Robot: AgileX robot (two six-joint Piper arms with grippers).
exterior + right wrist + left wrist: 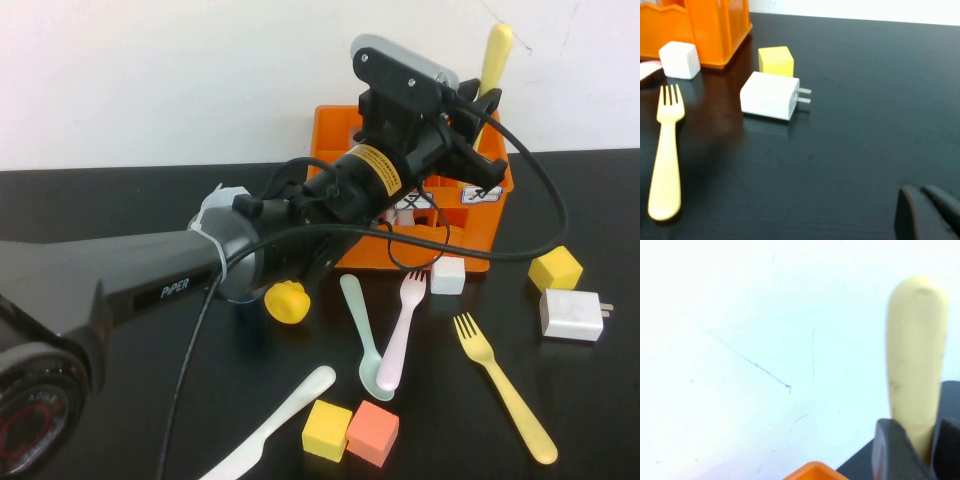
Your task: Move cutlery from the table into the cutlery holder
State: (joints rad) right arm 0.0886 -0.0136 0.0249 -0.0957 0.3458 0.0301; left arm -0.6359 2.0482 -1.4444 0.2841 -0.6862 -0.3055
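Cutlery is still scattered in front of the orange cutlery holder [345, 135], our landmark on the black table [100, 200]. We see our left gripper [487, 98] raised over the holder's right end, its fingers [895, 450] opening around a pale yellow utensil [495, 55] that stands nearly upright, handle end up; what kind of utensil it is we cannot tell. Our right gripper [929, 212] shows only in its own wrist view, low over bare table, well away from the holder, its fingertips pressed together on nothing.

Just in front of the holder lie a mint spoon [362, 335] and a pink fork [402, 330], crossing near the spoon's bowl. A yellow fork [503, 385] lies to the holder's front right, a white knife [270, 425] further out to the front left. A white cube [447, 275] touches the holder's front edge. A yellow cube [555, 268] and a white charger [571, 314] sit to the holder's right.
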